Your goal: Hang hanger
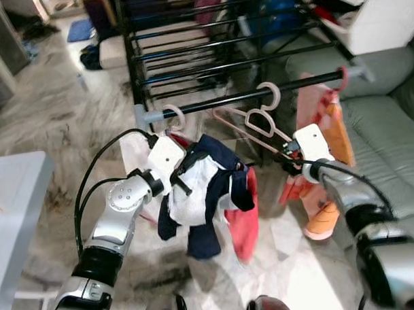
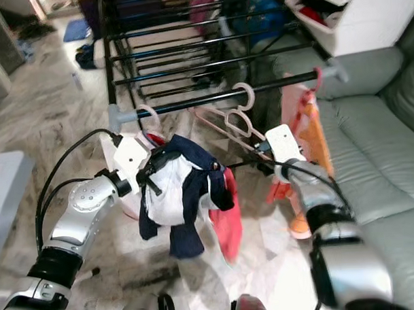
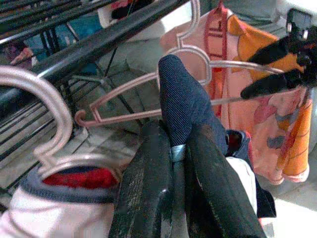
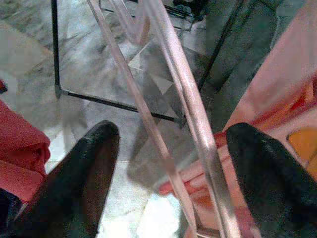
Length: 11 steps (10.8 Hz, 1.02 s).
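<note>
A black rail (image 1: 225,100) runs across the front of a drying rack. A pink hanger (image 1: 173,117) carrying a white and red garment (image 1: 195,193) with a navy collar has its hook at the rail's left end; I cannot tell whether it rests on the rail. My left gripper (image 1: 183,166) is shut on another garment, white and navy, just below that hook (image 3: 44,94). A bare pink hanger hangs from the rail's middle. My right gripper (image 4: 173,131) is open, with a hanger arm (image 4: 190,111) passing between its fingers.
An orange and pink garment (image 1: 325,123) hangs on a red hook (image 1: 341,75) at the rail's right end. A grey-green sofa (image 1: 383,121) lies at the right and a white table (image 1: 18,195) at the left. More rack bars (image 1: 203,39) lie behind.
</note>
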Tool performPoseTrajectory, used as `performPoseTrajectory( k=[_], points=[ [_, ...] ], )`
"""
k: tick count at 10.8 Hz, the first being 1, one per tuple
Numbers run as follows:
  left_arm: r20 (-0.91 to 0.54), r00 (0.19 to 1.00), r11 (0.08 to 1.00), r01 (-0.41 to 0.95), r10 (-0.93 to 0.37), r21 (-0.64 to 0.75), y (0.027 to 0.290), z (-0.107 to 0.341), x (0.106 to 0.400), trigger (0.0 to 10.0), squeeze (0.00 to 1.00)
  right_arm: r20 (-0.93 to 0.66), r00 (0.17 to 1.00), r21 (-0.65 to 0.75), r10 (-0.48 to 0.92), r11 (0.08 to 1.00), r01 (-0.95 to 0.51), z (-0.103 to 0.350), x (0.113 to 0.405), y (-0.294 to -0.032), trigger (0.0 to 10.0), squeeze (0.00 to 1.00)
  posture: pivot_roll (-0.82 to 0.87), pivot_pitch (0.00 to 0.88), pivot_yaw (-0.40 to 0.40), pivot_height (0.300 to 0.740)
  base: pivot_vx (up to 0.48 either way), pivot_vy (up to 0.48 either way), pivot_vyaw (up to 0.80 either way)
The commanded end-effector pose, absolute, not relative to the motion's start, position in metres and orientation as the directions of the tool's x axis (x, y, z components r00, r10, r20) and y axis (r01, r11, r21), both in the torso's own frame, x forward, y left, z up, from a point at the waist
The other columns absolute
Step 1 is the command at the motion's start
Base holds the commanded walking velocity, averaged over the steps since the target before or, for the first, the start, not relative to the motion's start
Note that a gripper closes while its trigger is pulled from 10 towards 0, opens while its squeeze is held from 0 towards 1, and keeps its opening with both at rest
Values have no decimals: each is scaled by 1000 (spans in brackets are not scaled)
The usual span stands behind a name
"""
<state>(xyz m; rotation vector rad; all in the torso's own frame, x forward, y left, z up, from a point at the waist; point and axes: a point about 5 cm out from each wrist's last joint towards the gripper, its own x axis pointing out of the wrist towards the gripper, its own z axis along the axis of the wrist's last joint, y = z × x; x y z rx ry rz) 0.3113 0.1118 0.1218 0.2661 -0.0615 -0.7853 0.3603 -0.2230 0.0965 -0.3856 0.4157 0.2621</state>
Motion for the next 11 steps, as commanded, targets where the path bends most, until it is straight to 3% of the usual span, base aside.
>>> performPoseTrajectory(
  k=[1, 6, 11],
  points=[
    [-36, 717, 683, 677, -696, 274, 117, 126, 310, 10000, 0, -435, 879, -330, 196, 873, -358, 105, 365, -223, 0, 0, -46, 64, 41, 740, 0, 0, 0],
    [-64, 722, 683, 677, -689, 276, 123, 124, 308, 10000, 0, -506, 830, -355, 234, 821, -447, 110, 369, -225, 0, 0, -29, 65, 32, 740, 0, 0, 0],
    [-58, 707, 671, 691, -705, 269, 118, 125, 309, 10000, 0, -526, 831, -289, 180, 881, -374, 100, 361, -239, 0, 0, -37, 65, 28, 740, 0, 0, 0]
  ],
)
